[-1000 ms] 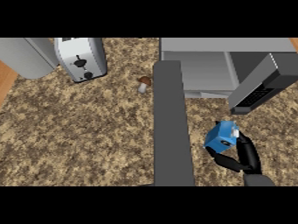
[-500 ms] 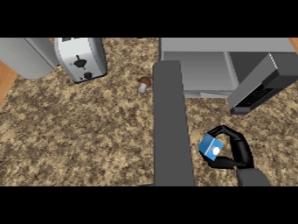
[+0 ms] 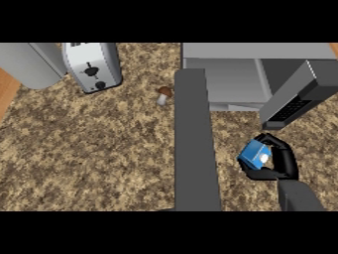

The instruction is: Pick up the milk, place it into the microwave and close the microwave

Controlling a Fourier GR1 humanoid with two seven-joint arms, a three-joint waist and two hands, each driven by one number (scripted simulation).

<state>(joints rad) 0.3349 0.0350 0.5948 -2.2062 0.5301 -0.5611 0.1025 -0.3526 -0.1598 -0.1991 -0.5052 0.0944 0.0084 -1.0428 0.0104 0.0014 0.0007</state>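
No legible text, label, brand, number or sign on any item in the head view.

Blue milk carton (image 3: pixel 255 155), seemingly tilted, before open microwave (image 3: pixel 259 74)

Kitchen: granite counter (image 3: pixel 91 149), toaster (image 3: pixel 92 67), open microwave (image 3: pixel 259 74)
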